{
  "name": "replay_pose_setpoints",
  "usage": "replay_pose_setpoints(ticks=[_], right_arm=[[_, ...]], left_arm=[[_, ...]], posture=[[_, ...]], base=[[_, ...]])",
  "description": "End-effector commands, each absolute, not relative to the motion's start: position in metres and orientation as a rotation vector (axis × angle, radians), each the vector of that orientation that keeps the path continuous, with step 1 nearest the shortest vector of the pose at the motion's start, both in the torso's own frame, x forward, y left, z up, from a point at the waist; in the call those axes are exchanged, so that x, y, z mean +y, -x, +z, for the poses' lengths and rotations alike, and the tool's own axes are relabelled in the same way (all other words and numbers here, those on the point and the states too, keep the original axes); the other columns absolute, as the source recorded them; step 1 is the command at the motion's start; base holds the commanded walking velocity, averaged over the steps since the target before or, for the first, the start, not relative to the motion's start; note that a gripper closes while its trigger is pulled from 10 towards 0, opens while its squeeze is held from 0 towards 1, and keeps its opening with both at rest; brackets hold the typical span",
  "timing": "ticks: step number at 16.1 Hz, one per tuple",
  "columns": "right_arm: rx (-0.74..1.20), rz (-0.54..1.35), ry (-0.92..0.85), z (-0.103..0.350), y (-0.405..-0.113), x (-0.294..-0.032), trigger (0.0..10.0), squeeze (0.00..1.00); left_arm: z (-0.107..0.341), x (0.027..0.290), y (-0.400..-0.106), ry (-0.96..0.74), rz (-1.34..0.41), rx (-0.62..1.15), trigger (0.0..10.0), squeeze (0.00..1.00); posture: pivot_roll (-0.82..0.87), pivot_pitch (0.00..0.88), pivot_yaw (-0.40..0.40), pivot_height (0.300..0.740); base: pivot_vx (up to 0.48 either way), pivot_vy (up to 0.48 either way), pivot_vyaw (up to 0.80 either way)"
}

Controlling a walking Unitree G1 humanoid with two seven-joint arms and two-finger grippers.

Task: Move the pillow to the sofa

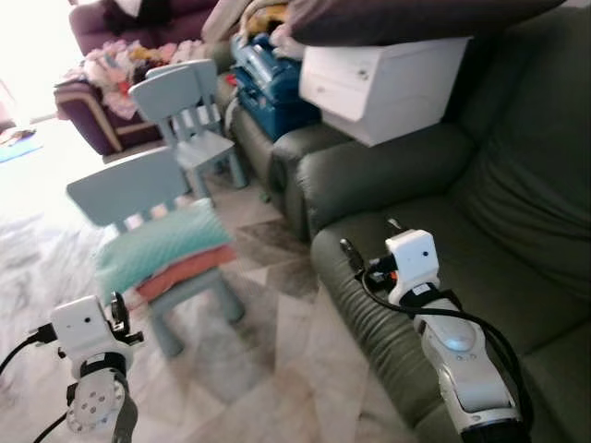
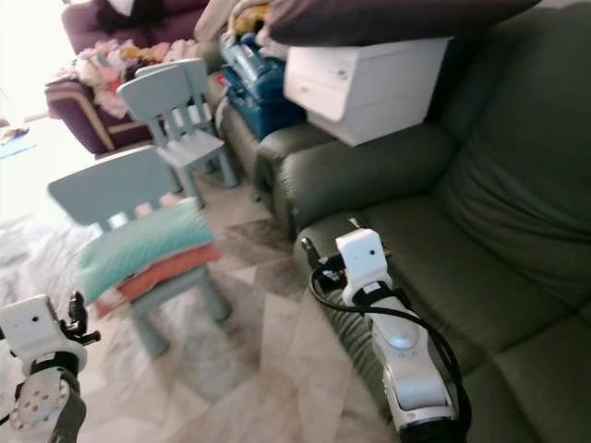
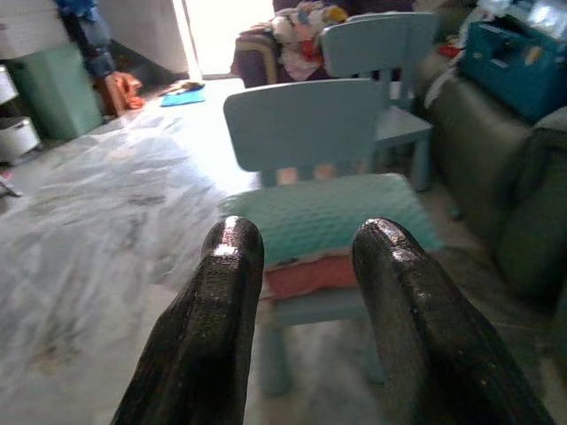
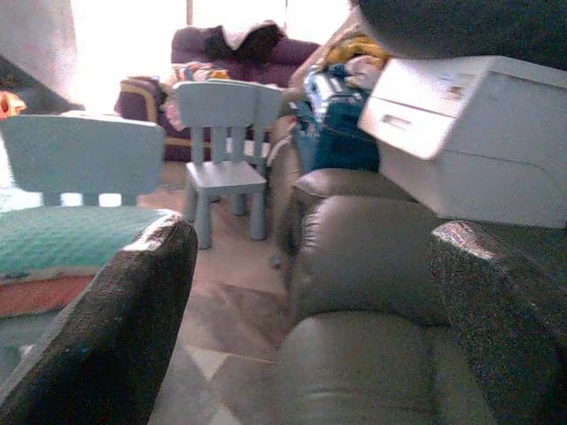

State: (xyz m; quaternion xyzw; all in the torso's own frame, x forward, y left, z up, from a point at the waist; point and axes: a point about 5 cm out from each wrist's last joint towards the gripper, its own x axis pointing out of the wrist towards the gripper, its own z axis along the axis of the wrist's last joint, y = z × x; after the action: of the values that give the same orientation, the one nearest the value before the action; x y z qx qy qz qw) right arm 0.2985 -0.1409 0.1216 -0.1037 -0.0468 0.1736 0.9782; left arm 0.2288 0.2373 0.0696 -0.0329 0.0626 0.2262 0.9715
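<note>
Teal and quilted, the pillow [image 1: 162, 245] lies on the seat of the near chair [image 1: 129, 189], on top of an orange cushion [image 1: 189, 268], left of the sofa [image 1: 480, 231] and apart from it. A second chair [image 1: 189, 115] stands farther back, near the sofa's far arm. On that arm rests a white box [image 1: 383, 74] with a dark cushion [image 1: 406, 18] on top, and beyond it a blue case [image 1: 272, 83]. A purple couch [image 1: 102, 101] piled with clothes sits at the far left.

The left pincer [image 3: 306, 257] hangs low at the near left over the marble floor [image 1: 277, 369], fingers a little apart, aimed at the pillow and holding nothing. The right pincer [image 4: 310, 266] hovers over the sofa's near seat edge, fingers wide apart and empty.
</note>
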Motion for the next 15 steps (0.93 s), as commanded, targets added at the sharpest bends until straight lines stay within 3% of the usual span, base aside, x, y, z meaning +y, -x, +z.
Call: replay_pose_setpoints(ticks=[1, 5, 11, 15], right_arm=[[-0.101, 0.351, 0.205, 0.1232, -0.2990, -0.1398, 10.0, 0.00], [-0.100, 0.349, 0.203, 0.1230, -0.2990, -0.1399, 10.0, 0.00], [-0.097, 0.350, 0.207, 0.1222, -0.2989, -0.1400, 10.0, 0.00], [-0.097, 0.350, 0.209, 0.1218, -0.3002, -0.1395, 10.0, 0.00]], left_arm=[[0.0701, 0.2397, -0.2281, 0.067, 0.466, 0.128, 10.0, 0.00], [0.0690, 0.2408, -0.2276, 0.073, 0.477, 0.135, 10.0, 0.00], [0.0651, 0.2402, -0.2294, 0.129, 0.519, 0.167, 10.0, 0.00], [0.0647, 0.2398, -0.2309, 0.138, 0.517, 0.174, 10.0, 0.00]], posture=[[-0.20, 0.011, 0.097, 0.740], [-0.19, 0.011, 0.097, 0.740], [-0.19, 0.012, 0.097, 0.740], [-0.19, 0.006, 0.094, 0.740]], base=[[0.330, 0.349, 0.00], [0.285, 0.379, 0.00], [0.000, 0.000, 0.00], [0.000, 0.374, 0.00]])
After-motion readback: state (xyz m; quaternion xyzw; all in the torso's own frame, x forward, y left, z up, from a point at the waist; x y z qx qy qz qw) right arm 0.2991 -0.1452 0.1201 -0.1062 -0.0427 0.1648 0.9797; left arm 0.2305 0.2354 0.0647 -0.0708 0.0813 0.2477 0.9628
